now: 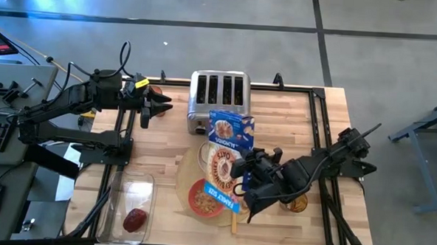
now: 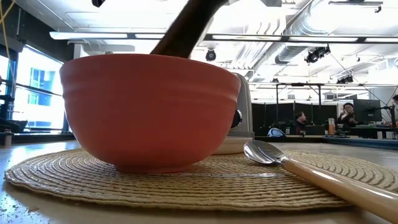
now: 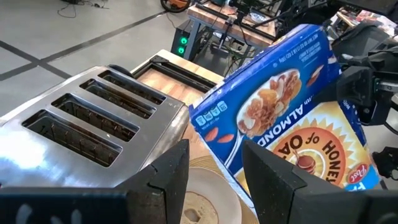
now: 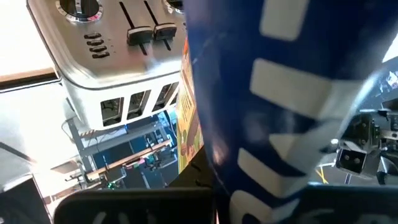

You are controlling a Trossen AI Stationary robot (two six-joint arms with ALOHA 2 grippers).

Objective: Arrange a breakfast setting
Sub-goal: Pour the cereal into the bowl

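Note:
A blue cereal box (image 1: 227, 156) hangs tilted over the red bowl (image 1: 202, 199), which stands on the round tan placemat (image 1: 188, 176). My right gripper (image 1: 244, 179) is shut on the box. The red bowl (image 2: 149, 109) and the wooden-handled spoon (image 2: 311, 171) lie on the placemat (image 2: 186, 180). A small white plate with round toast (image 3: 198, 205) sits between the toaster and the bowl. The dark red fruit (image 1: 134, 220) lies in the clear tub (image 1: 128, 203). My left gripper (image 1: 159, 105) is open and empty, left of the toaster; it also shows in the left wrist view (image 3: 214, 177). My right gripper holds the cereal box by its right-hand long edge (image 1: 239, 168), pinched between the two fingers, coming level from the table's right. The box's narrow blue side (image 4: 280, 124) fills the gap between the fingers. The box is lifted clear and tilted, its lower end (image 1: 222, 202) over the bowl.
The silver four-slot toaster (image 1: 219, 97) stands at the table's far middle, close behind the box. A small amber object (image 1: 296, 206) sits right of the placemat, under my right arm. Bare wood lies at the far right and near the left arm's base.

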